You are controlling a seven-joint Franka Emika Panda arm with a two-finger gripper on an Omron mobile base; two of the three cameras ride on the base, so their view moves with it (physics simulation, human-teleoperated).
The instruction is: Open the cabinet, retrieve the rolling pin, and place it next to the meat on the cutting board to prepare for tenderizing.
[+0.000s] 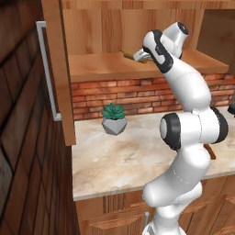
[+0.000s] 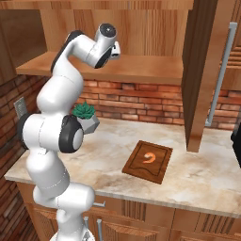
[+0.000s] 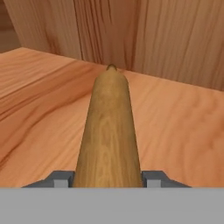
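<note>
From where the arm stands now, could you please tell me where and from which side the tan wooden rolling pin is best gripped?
Grip the tan wooden rolling pin across its thick straight barrel, probably near the end facing the open cabinet front, not the narrow handle. It lies flat on the plank shelf, pointing toward the back wall, so come in lengthwise from the front, as the tool does, one finger at each side.

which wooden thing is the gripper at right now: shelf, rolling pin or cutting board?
The rolling pin: the tan cylinder lying on the cabinet shelf, between the gripper fingertips. The cutting board sits down on the counter.
</note>
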